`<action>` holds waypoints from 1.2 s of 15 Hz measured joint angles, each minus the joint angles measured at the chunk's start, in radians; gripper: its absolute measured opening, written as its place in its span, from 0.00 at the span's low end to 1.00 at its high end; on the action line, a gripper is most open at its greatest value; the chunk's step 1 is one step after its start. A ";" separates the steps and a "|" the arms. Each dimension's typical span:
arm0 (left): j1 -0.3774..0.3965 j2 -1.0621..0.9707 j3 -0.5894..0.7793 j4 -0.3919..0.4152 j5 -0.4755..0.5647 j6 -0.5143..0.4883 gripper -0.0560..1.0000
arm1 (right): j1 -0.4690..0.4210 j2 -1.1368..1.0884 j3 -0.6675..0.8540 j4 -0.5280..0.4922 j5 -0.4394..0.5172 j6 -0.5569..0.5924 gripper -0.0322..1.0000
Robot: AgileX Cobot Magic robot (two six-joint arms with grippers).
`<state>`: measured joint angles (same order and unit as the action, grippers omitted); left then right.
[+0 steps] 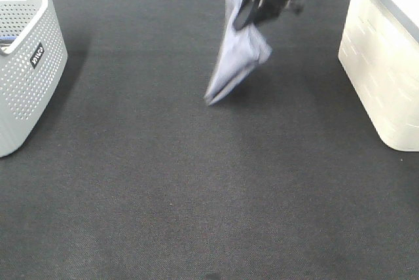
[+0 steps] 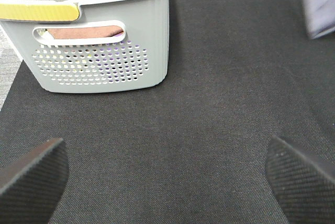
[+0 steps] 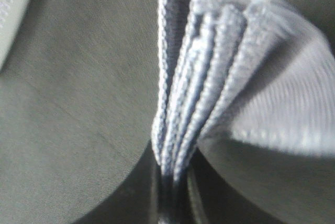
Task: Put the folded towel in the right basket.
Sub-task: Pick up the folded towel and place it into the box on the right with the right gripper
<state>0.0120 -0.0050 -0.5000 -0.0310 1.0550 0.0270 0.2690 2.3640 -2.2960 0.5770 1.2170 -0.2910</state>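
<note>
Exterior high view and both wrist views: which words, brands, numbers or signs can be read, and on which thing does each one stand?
No text can be quoted as it reads.
On the side of the left basket, a small black label with white letters: too small and tilted to read.
On the right basket: no writing shows.
On the folded towel: no writing shows.

Pale lavender-grey towel (image 1: 237,57), ribbed at its folded edges, against a charcoal woven mat (image 1: 196,195). At nine o'clock, a grey basket (image 1: 26,77) dotted with holes, yellow rim strip (image 2: 36,10); at three o'clock, a cream basket (image 1: 380,64).
</note>
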 joint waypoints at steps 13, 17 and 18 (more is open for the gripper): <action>0.000 0.000 0.000 0.000 0.000 0.000 0.97 | -0.165 -0.418 0.000 -0.466 0.005 0.110 0.09; 0.000 0.000 0.000 0.000 0.000 0.000 0.97 | -0.392 -0.426 0.006 -0.385 0.005 0.112 0.09; 0.000 0.000 0.000 0.000 0.000 0.000 0.97 | -0.436 -0.427 0.024 -0.357 0.005 0.115 0.09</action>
<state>0.0120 -0.0050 -0.5000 -0.0310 1.0550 0.0270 -0.1670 1.9370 -2.2720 0.2200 1.2220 -0.1760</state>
